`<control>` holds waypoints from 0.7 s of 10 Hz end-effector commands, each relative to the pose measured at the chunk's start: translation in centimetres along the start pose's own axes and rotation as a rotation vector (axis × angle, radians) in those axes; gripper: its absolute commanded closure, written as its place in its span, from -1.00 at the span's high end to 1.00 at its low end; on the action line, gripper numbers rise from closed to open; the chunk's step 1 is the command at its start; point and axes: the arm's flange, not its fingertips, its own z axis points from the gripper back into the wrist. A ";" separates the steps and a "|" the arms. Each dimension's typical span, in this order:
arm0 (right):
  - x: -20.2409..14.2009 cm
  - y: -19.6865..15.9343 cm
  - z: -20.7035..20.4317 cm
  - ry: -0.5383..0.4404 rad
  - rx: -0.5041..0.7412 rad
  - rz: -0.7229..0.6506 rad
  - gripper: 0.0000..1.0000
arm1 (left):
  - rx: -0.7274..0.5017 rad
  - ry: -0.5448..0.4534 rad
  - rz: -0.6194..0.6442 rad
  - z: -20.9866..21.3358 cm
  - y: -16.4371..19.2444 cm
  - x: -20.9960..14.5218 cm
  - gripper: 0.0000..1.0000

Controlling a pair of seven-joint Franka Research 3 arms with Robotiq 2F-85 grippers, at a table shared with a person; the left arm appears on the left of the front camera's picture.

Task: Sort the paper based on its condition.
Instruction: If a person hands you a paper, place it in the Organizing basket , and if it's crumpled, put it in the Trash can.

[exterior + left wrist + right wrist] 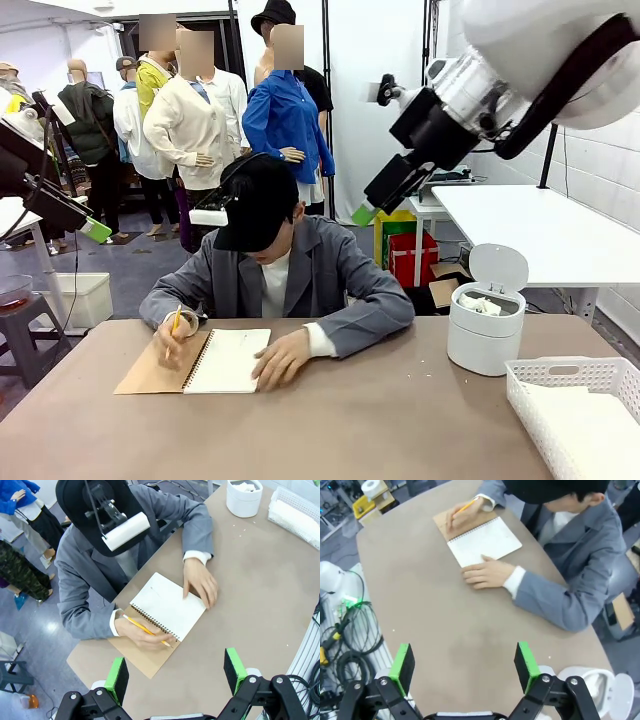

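Person in grey jacket & black cap sits at the far side of the brown tabletop, writing w/ a yellow pencil in a spiral-bound notebook w/ tan cover. One hand grips the pencil by the spiral. The other hand lies flat at the edge of the white page.

Both white robot arms hang raised above the tabletop, well apart from everything on it. Left gripper: green-padded fingers spread wide, nothing betw. them, looking down on the notebook & the person's forearms. Right gripper: fingers likewise released & bare, over bare tabletop on the robot's side of the notebook.

The paper sits toward the robot's right end of the tabletop, in 2 spots. Crumpled white paper lies inside a round white bin w/ flip lid, the lid standing upright. Smooth flat white sheets lie in a white plastic lattice basket at the near R corner. The basket is near the bin, w/ a gap betw. the two.
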 end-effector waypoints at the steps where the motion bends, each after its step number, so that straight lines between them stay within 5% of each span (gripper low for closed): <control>1: -0.3 -0.9 -0.7 -0.066 -0.046 0.018 1.00 | 0.002 -0.006 0.002 0.0 0.2 0.0 1.00; 2: 0.0 0.0 0.0 0.000 0.000 0.000 1.00 | 0.002 -0.006 0.002 0.0 0.2 0.0 1.00; 7: 0.1 0.0 -0.2 -0.004 -0.009 0.005 1.00 | 0.002 -0.006 0.002 0.0 0.2 0.0 1.00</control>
